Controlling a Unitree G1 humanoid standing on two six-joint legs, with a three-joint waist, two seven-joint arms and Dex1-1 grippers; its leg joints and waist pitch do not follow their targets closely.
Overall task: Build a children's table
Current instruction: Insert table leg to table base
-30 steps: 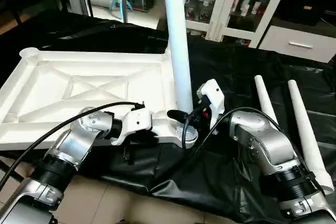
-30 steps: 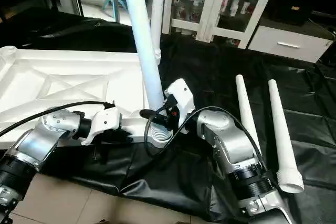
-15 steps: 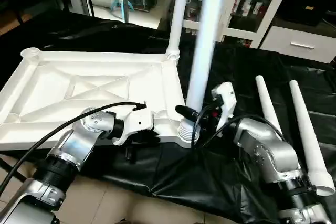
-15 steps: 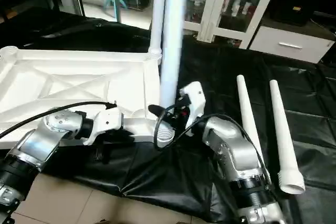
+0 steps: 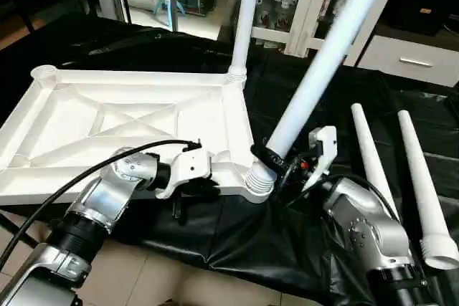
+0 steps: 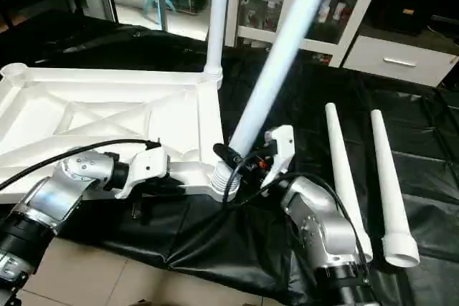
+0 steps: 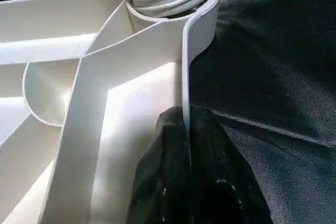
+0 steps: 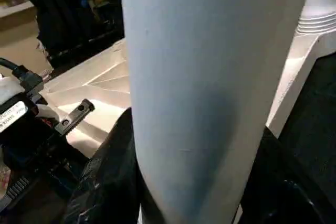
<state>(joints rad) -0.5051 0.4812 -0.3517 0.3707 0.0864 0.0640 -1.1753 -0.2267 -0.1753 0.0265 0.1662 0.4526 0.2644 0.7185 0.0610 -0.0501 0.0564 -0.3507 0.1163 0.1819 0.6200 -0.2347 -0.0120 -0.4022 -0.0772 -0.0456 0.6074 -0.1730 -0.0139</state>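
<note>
The white tabletop [image 5: 129, 116] lies underside up on black cloth, its X ribs showing. One leg [image 5: 246, 12] stands upright in the far right corner socket. A second leg [image 5: 323, 62] leans steeply to the right, its threaded end [image 5: 258, 180] at the near right corner socket. My right gripper [image 5: 276, 159] is shut on this leg just above the threads, a black finger [image 8: 110, 171] on either side. My left gripper [image 5: 188, 177] is shut on the tabletop's near rim [image 7: 186, 77], close to that socket. Two loose legs [image 5: 366, 148] [image 5: 423, 184] lie to the right.
The black cloth [image 5: 237, 238] hangs over the near edge, with tiled floor [image 5: 158, 277] below. A white cabinet with glass doors [image 5: 315, 5] stands behind. A black cable [image 5: 86, 170] loops over my left forearm.
The held leg has tipped from upright to a steep lean to the right. My right arm has swung right with it. The left gripper has kept its hold on the rim.
</note>
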